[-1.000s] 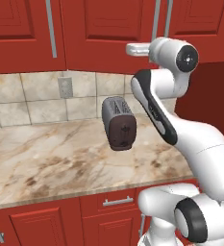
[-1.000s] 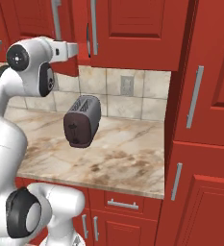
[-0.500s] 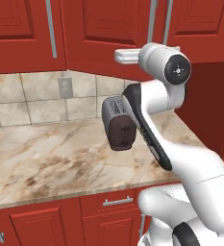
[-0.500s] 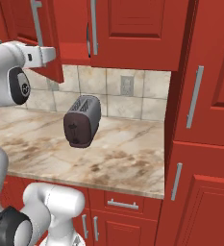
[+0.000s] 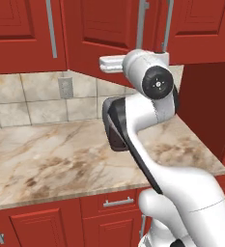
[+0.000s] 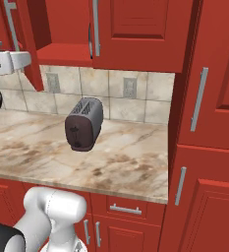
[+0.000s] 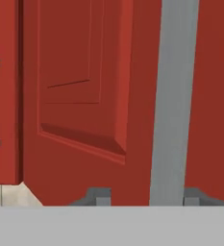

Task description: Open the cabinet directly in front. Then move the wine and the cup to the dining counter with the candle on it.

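Observation:
The red upper cabinet stands partly open. Its left door is swung out toward me and shows edge-on in the right base view, with the red inner shelf bare behind it. In the hand view my gripper is open, close to the door panel. The silver bar handle runs up between the finger tips, nearer the right one. My white hand is level with the door's lower edge. The wine and the cup are hidden. The dining counter and the candle are out of view.
A dark toaster stands on the marbled worktop, half behind my forearm. The cabinet's right door is shut. A tall red cabinet bounds the worktop on the right. Low red drawers sit below.
My hand has swung left and toward me, and the left cabinet door has come further open with it. The toaster has not moved.

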